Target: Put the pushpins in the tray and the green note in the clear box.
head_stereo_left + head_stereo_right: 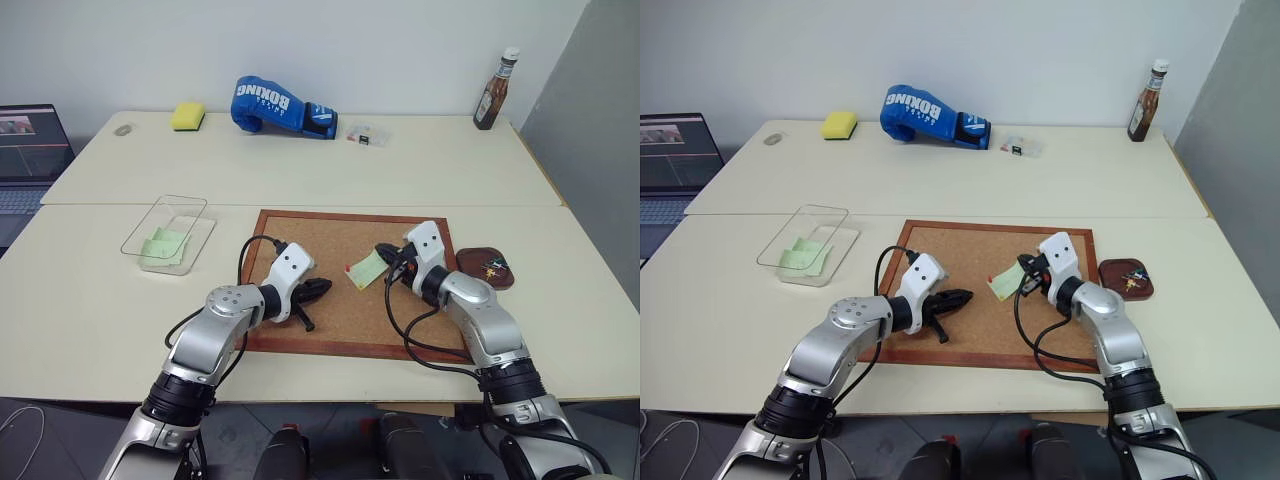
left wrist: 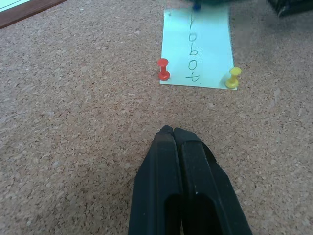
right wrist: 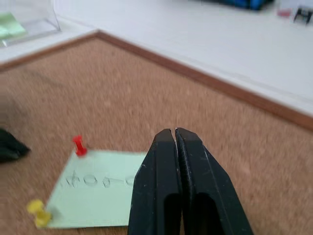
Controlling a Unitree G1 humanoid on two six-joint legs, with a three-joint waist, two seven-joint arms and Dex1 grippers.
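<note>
A: What sits in the shallow transparent plastic box (image 1: 168,233), left of centre in the head view?

B: At least one pale green paper note (image 1: 163,245), lying flat on its floor at the nearer end. Whether it is one sheet or two stacked, I cannot tell from here.

A: And the small dark reddish-brown dish (image 1: 485,268) at the right edge of the wood-framed cork board (image 1: 330,310)?

B: A few tiny coloured bits lie in it, probably pushpins, though they are too small to be sure.

A: Where is the other pale green square sticky note (image 2: 196,46)?

B: On the cork, mid-frame, with "robot" handwritten on it. A red-headed pushpin (image 2: 163,69) and a yellow-headed pushpin (image 2: 233,78) stand in its two corners facing the left gripper (image 2: 174,133). Something blue shows at its far edge, cut off.

A: The jaws?

B: The left gripper's black fingers are pressed together, holding nothing, over bare cork near the note. The right gripper (image 3: 175,134) has its fingers pressed together too, above the note's far side, the paper lifting toward it there.
</note>
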